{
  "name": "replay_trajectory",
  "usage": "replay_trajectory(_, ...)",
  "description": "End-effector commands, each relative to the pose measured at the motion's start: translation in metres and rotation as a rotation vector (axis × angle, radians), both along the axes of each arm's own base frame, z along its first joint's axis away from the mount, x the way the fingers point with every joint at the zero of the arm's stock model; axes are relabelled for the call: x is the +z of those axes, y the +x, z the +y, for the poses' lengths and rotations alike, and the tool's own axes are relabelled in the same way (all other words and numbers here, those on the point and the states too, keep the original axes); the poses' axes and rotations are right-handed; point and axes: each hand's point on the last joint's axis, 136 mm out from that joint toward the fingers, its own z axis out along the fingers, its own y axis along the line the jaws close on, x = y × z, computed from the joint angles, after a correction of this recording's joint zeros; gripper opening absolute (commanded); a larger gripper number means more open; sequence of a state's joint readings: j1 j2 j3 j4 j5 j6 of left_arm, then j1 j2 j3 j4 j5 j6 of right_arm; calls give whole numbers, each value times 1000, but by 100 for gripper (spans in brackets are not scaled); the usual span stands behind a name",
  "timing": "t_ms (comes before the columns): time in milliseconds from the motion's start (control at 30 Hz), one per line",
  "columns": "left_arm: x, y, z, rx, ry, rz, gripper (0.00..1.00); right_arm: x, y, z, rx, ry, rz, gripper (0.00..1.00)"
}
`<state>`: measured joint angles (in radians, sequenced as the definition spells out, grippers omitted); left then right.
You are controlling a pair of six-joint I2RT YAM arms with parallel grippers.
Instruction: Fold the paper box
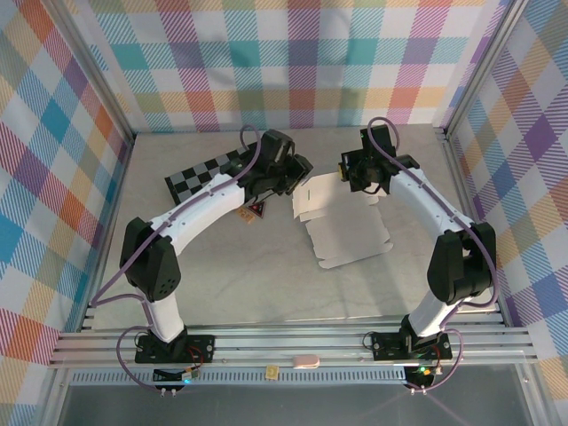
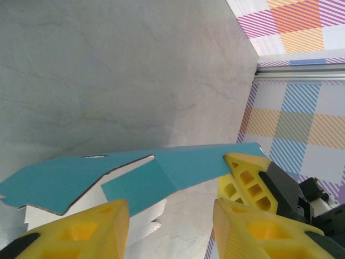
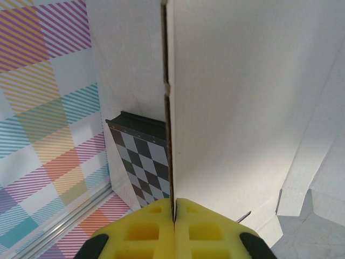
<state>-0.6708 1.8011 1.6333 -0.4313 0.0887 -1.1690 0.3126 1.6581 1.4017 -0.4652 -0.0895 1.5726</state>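
Observation:
The paper box (image 1: pixel 344 222) lies mid-table as a flat blank, white side up, with its far panel lifted. My right gripper (image 1: pixel 349 171) is shut on that panel's edge. In the right wrist view the yellow pads (image 3: pixel 173 218) meet on the thin cardboard edge, and the white face (image 3: pixel 242 108) rises ahead. The left wrist view shows the teal outer side (image 2: pixel 140 172) with a folded flap, one end held by the other arm's yellow finger (image 2: pixel 245 178). My left gripper (image 2: pixel 170 232) is open just below the teal panel, gripping nothing; from above it (image 1: pixel 297 182) is at the blank's left far corner.
A black-and-grey checkered board (image 1: pixel 200 177) lies at the back left, behind the left arm, and is seen beyond the paper edge (image 3: pixel 141 162) in the right wrist view. A small dark triangular piece (image 1: pixel 255 210) sits under the left arm. Plaid walls enclose the table.

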Motion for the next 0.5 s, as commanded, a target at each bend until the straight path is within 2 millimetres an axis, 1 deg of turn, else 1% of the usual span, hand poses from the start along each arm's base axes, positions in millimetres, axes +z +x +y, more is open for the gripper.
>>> replay_trajectory(0,-7,2,-12,8,-50,26,45,1,-3,-1,-13,21,8,0)
replay_trajectory(133,-8,3,-23,-5,-70,33,45,0,-4,0,-12,25,9,0)
replay_trajectory(267,-10,4,-27,-8,-71,38,45,2,-4,-1,-13,29,3,0)
replay_trajectory(367,-10,8,-30,-1,-87,28,45,3,-4,1,-7,34,3,0)
replay_trajectory(467,-7,16,-38,8,-136,10,44,1,-6,3,0,41,7,0)
